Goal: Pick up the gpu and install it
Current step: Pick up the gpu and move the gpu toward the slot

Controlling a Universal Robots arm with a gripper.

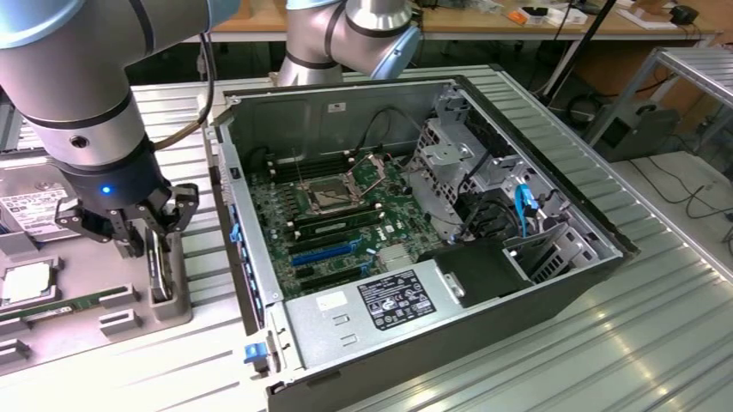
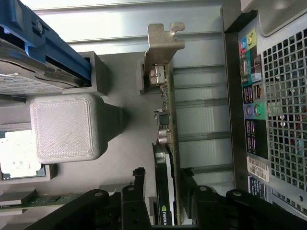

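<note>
The gpu (image 2: pixel 166 103) stands on edge in a slot of the grey holder (image 2: pixel 120 143), its silvery bracket (image 2: pixel 163 43) at one end and its black face toward the holder. My gripper (image 2: pixel 163 176) straddles the card's other end, one black finger on each side, with a narrow gap left on the black-face side. In the exterior view the gripper (image 1: pixel 154 239) hangs over the gpu (image 1: pixel 164 273) at the exterior view's left, beside the open computer case (image 1: pixel 458 86).
Inside the case lies the motherboard (image 1: pixel 332 215) with blue expansion slots (image 1: pixel 323 253) and a power supply (image 1: pixel 396 296). The grey holder (image 1: pixel 115 319) also carries a hard drive (image 1: pixel 29 210), a processor (image 1: pixel 23 283) and a memory stick (image 1: pixel 69 305).
</note>
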